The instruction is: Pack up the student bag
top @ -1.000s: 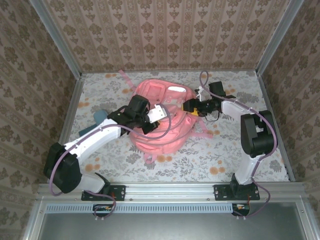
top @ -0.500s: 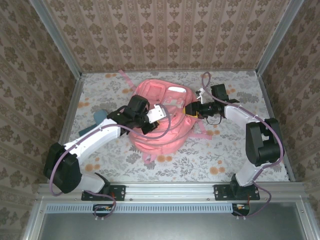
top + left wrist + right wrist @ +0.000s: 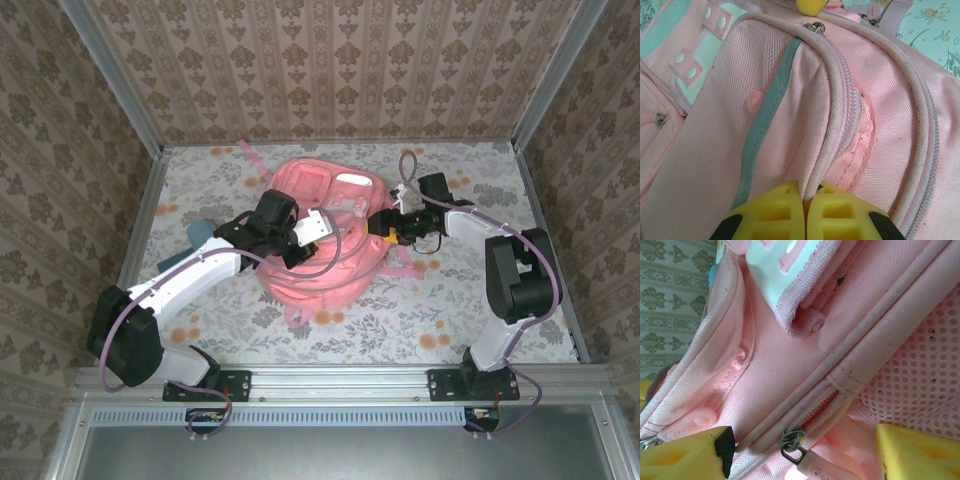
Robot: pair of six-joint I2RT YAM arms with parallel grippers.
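The left claw [image 3: 805, 212] is closed tight, tips together against a piped seam of the student bag [image 3: 322, 268]. The bag lies mid-bench [image 3: 450, 300], front pockets up, long axis roughly 12 to 6 o'clock. At its 3 o'clock edge the right claw [image 3: 385, 228] gapes wide, gripping nothing, straddling a zipper pull [image 3: 792, 446].

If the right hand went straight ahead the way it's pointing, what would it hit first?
Probably the zipper pull on the pink backpack, just ahead between the open fingers of the right hand.
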